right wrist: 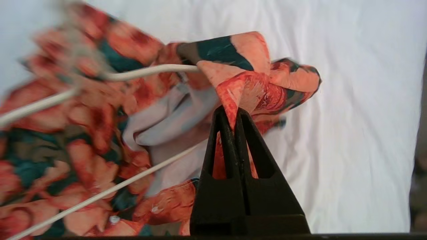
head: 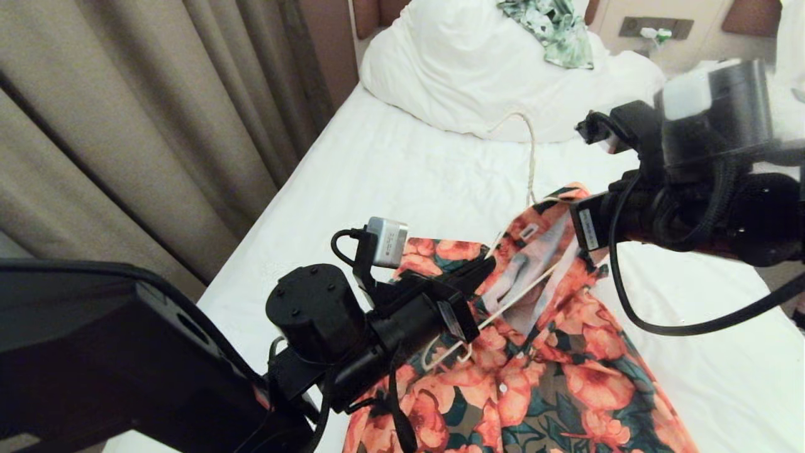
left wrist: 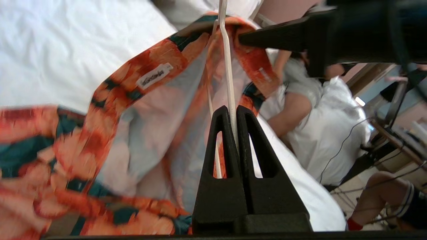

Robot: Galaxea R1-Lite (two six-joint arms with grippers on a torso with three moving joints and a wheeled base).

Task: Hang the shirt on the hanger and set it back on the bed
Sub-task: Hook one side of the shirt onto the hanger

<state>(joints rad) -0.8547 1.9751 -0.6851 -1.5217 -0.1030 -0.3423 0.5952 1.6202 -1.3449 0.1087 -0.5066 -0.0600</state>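
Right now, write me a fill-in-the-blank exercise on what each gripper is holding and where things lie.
1. The left gripper is shut on a thin white bar of the ____.
2. The right gripper pinches a fold of the ____ near its collar.
3. The hanger has its hook end reaching toward the bunched white ____ at the head of the bed.
4. On that duvet lies a smaller green-and-white garment with a ____ print.

Missing words: hanger; shirt; duvet; leaf

White-sheeted bed [head: 390,170] under floral shirt [head: 534,384], bunched duvet [head: 465,69], perhaps pillow.
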